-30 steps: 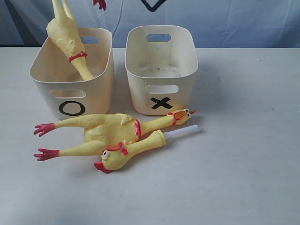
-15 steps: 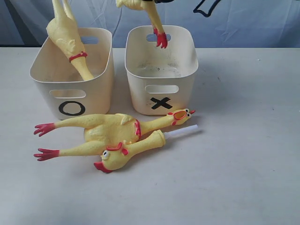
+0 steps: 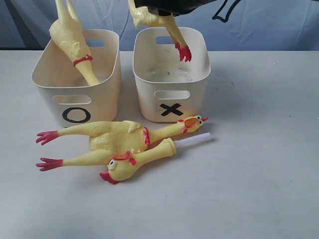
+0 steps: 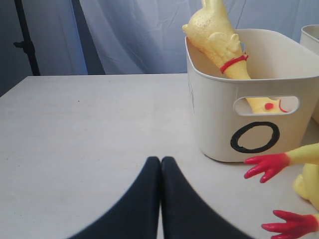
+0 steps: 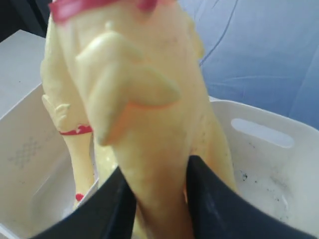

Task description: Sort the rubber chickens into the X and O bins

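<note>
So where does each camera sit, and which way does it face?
Exterior: off the arms, facing O bin and X bin fronts; dark arm at top.
Left wrist: low over table, looking past shut jaws at the O bin.
Right wrist: above the X bin, looking along the held chicken between its jaws.
Exterior and left wrist share the leaning chicken in the O bin.

Front and right open, centre-left cluttered.
X bin (image 3: 197, 89) mouth sits under the hanging chicken (image 3: 152, 19) clamped in the right tool (image 5: 157, 199); O bin (image 3: 107, 94) mouth is half taken by the leaning chicken (image 3: 70, 37) poking over its rim. Big chicken (image 3: 112, 137), small chicken (image 3: 134, 160) and a white tube (image 3: 193, 140) lie just in front of both bins. Bench (image 3: 264, 159) right of them is bare. Left tool (image 4: 160, 172), jaws together, is over bare bench beside the O bin.
</note>
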Robot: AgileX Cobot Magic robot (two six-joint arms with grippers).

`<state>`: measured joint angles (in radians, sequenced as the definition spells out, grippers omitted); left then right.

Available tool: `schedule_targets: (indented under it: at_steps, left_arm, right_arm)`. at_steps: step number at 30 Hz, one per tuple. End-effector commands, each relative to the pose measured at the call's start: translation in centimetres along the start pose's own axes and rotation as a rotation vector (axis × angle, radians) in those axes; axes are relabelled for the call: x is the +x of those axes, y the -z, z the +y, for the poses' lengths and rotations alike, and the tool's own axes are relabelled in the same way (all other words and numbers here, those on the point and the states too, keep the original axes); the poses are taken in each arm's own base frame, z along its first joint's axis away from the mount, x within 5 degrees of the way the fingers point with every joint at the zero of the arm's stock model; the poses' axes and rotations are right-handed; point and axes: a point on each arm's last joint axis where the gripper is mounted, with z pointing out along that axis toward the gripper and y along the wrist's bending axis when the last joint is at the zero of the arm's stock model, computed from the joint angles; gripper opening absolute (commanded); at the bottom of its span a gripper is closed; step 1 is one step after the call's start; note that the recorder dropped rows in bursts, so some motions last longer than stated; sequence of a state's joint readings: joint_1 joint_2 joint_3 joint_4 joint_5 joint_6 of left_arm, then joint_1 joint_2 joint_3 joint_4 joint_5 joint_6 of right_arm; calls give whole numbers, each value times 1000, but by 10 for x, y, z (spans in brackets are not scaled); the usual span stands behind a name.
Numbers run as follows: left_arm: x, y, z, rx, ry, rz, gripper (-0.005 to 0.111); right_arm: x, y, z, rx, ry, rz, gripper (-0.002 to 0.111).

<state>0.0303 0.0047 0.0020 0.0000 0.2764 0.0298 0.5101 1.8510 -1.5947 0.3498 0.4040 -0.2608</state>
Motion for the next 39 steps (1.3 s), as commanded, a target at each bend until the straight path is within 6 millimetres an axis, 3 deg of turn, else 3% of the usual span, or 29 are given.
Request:
schedule_targets:
  at_steps: [1,5,7,10,14,20,25,29,35,39]
  left_arm:
    - [-2,1,0,6,8,-14,0]
    - [-2,1,0,6,8,-14,0]
    - [-2,1,0,6,8,-14,0]
    - [-2,1,0,6,8,-14,0]
    - [-2,1,0,6,8,-14,0]
    - [-2,1,0,6,8,-14,0]
    - [-2,1,0,6,8,-14,0]
    - [-2,1,0,6,8,-14,0]
    - [-2,1,0,6,8,-14,0]
    - [-2,1,0,6,8,-14,0]
  right_arm:
    - [4,5,-9,27,-46,54,40]
    - [10,6,-8,16,-68,127,94]
    - [13,7,-7,5,-40,164,104]
    - [22,12,-3,-40,89,280,101]
    - [50,23,14,-219,327,581,89]
    - [64,33,54,-439,335,724,73]
    - [81,21,90,-545,450,755,73]
    - [107,0,111,-558,588,833,73]
    - [159,-35,127,-480,804,1041,73]
    - [183,-49,131,-429,906,1121,73]
